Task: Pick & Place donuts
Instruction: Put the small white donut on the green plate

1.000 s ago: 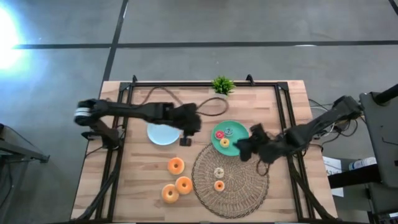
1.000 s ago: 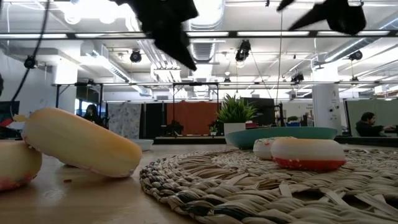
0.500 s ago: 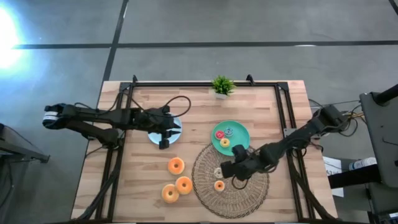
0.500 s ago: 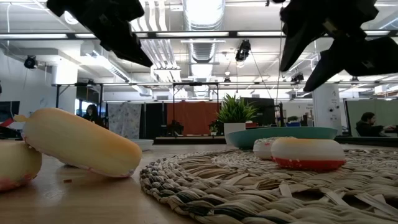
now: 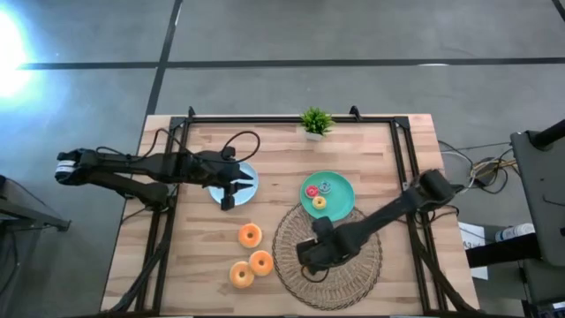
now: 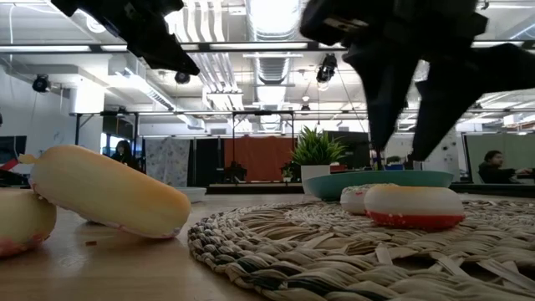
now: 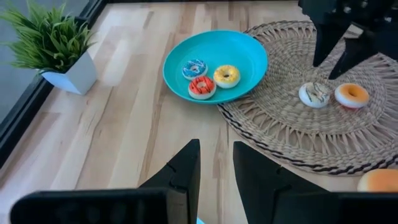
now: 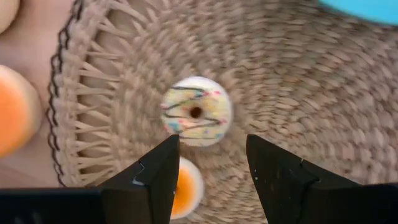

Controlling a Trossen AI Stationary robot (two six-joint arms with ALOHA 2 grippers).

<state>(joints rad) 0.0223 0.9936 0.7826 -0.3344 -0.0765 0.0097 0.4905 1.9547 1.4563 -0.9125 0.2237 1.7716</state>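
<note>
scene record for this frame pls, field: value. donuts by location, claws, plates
left claw: open, empty, over the pale blue plate
right claw: open, empty, above the woven mat, over the two small donuts
mat donuts: white sprinkled donut and orange small donut, side by side
teal plate: three small donuts in it, blue, red and yellow iced
bare table: three larger orange donuts, left of the mat
potted plant: far edge of the table
</note>
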